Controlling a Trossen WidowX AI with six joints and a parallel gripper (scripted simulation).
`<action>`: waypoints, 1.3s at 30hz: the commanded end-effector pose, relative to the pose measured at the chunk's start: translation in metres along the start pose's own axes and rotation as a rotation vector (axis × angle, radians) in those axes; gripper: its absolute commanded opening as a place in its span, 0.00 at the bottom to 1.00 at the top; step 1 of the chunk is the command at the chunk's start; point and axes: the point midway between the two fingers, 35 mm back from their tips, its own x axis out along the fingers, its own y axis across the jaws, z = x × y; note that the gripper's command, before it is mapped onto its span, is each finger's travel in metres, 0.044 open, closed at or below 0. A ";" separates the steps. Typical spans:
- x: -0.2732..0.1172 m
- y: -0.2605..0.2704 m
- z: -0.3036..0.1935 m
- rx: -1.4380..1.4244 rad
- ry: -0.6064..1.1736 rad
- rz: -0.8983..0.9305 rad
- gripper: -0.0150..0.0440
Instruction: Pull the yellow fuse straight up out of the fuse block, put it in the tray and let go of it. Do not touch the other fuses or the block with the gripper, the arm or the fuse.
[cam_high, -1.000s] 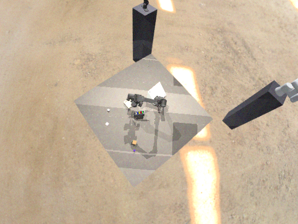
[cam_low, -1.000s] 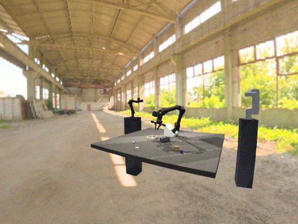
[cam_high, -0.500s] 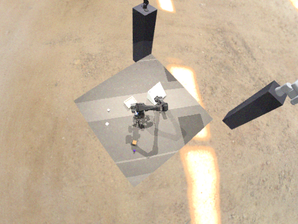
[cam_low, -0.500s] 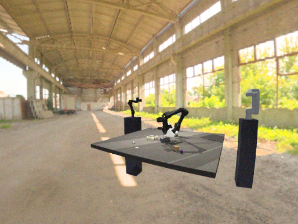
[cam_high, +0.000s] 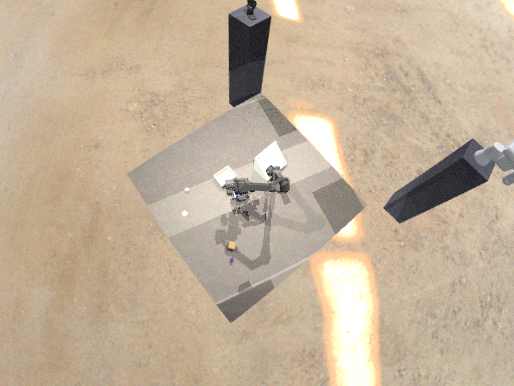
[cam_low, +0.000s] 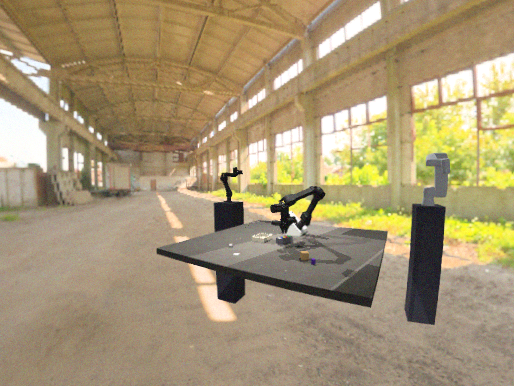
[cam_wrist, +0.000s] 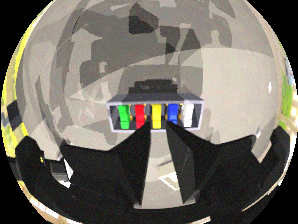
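The fuse block stands on the table, with its fuses in a row in the wrist view. The yellow fuse sits upright in the middle slot, between the red fuse and the blue fuse. My gripper is slightly open and empty. It points down above the block, its fingertips framing the near end of the yellow fuse; the height gap is hard to judge. The cream tray lies beside the block. In the top view the arm hides the block.
A white angular block stands by the arm's base. An orange cube, a small purple object and two small white pieces lie farther off. Dark pillars stand beyond the table.
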 end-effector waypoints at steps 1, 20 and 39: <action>0.005 0.001 -0.001 0.010 -0.004 0.006 0.38; 0.018 0.000 -0.002 0.009 -0.005 0.006 0.38; 0.028 0.000 -0.001 0.009 -0.005 0.006 0.38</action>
